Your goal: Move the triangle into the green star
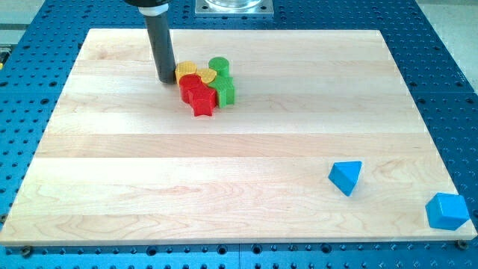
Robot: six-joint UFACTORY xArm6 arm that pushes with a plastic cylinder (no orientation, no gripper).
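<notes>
The wooden tabletop (239, 157) carries a tight cluster at the view's top: green star (225, 91), red star (202, 101), green cylinder (218, 66), yellow blocks (187, 69). My tip (166, 79), without jaws, stands just left of that cluster. The blue triangle (346, 177) lies well apart from the cluster, toward the view's bottom right; a blue block (447, 211) sits farther right

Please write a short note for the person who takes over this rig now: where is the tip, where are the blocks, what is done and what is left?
My tip rests on the board at the left edge of the block cluster, beside the yellow block.
The green star sits on the cluster's right side, touching the red blocks.
The blue triangle lies far away, toward the view's bottom right, untouched.
Another blue block is at the board's bottom-right corner.
Done: nothing visible yet.
Left: go around to the triangle and push it up-left into the star.
</notes>
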